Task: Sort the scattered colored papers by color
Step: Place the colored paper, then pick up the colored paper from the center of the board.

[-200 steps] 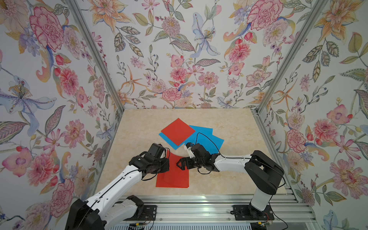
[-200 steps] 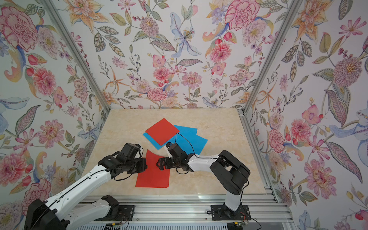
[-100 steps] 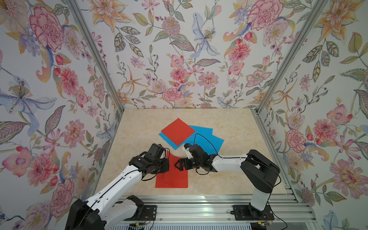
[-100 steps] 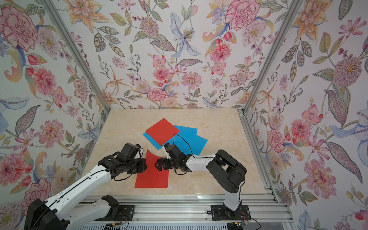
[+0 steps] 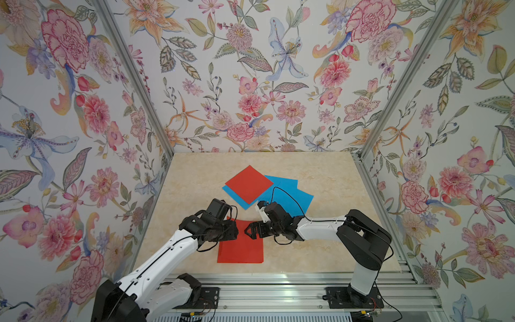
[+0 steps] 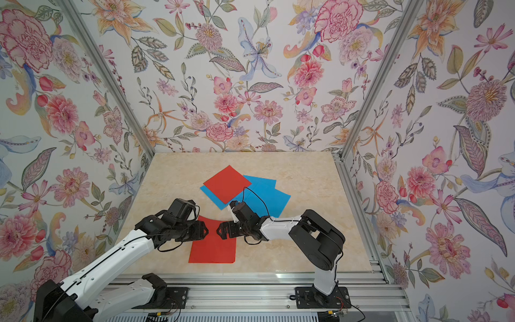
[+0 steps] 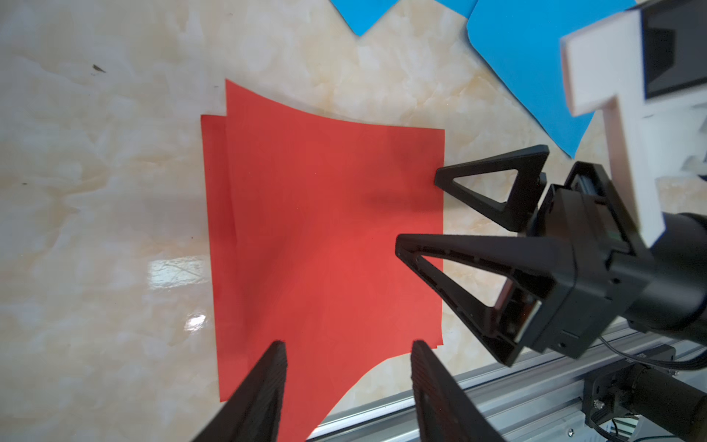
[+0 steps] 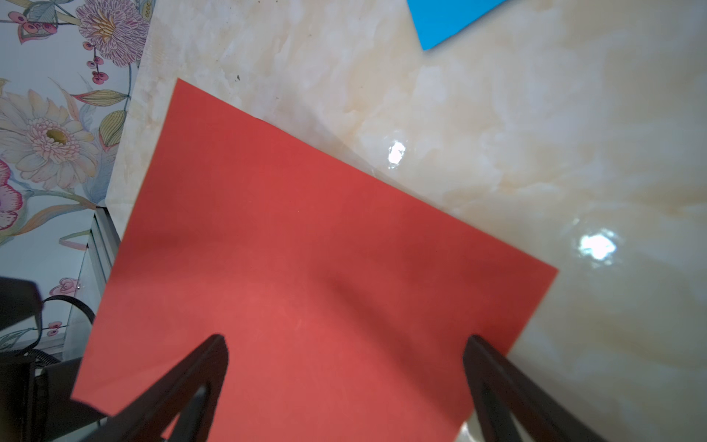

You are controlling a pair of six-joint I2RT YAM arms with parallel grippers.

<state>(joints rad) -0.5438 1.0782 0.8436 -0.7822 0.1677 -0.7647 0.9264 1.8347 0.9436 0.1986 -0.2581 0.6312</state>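
The left arm stretches forward and inward. The right arm is folded at the elbow, its forearm lying level and pointing across toward the left arm. The left claw and right claw face each other tip to tip in both top views, near but not touching. Each wrist view shows its own claw held low with jaws parted and nothing gripped, and the right claw's jaws are spread wide.

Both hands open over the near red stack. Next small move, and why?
Probably lift the right hand clear and start it toward the far red sheet. Both hands are open, gripping nothing; the red stack beneath the left hand already shows two sheets, and the far one lies on the blue sheets, beside the right arm.
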